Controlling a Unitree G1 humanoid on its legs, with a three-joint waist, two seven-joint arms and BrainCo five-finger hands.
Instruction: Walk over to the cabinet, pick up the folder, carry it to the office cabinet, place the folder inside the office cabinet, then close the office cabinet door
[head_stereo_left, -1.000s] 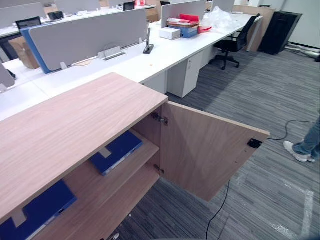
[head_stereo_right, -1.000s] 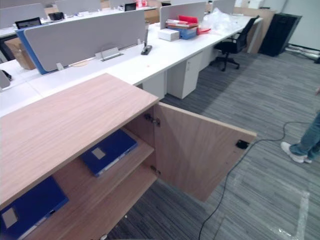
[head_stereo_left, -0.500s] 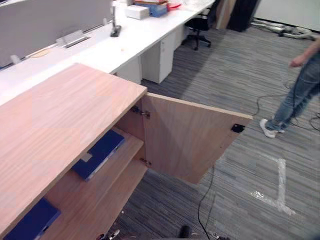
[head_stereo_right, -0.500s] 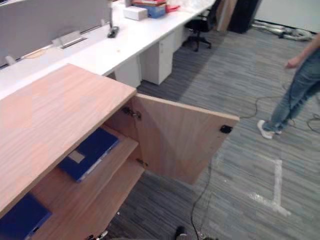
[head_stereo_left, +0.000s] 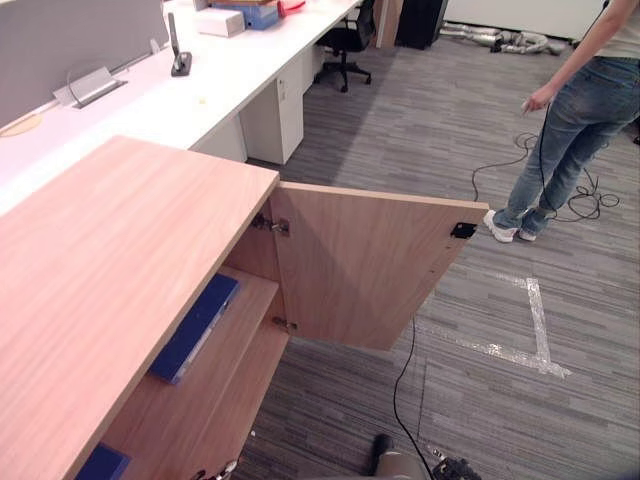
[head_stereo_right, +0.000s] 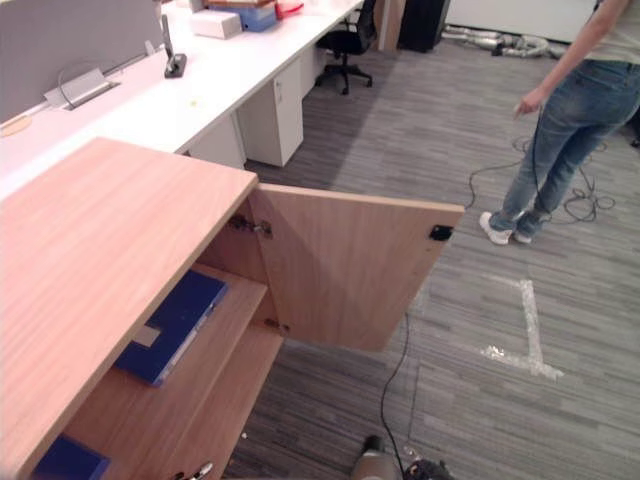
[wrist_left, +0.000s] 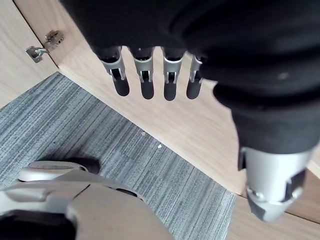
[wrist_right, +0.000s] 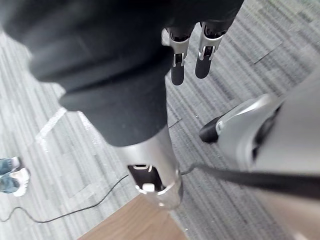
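A blue folder (head_stereo_left: 195, 328) lies flat on the upper shelf inside the wooden cabinet (head_stereo_left: 110, 270). The cabinet's door (head_stereo_left: 370, 270) stands wide open over the carpet. The corner of a second blue folder (head_stereo_right: 70, 462) shows further left on the same shelf. My left hand (wrist_left: 145, 75) hangs by the cabinet's lower wooden edge, near a door hinge (wrist_left: 45, 42), its fingers straight and holding nothing. My right hand (wrist_right: 190, 55) hangs over the grey carpet, fingers straight and likewise holding nothing.
A person in jeans (head_stereo_left: 570, 120) stands on the carpet at the right, past the door. White tape marks (head_stereo_left: 535, 320) lie on the floor. A long white desk (head_stereo_left: 150, 100) with a grey divider runs behind the cabinet, a black office chair (head_stereo_left: 345, 40) at its far end.
The whole picture has shifted as the camera swung and dipped. The person is now more fully in view at the right. Folders and door stay as they were.
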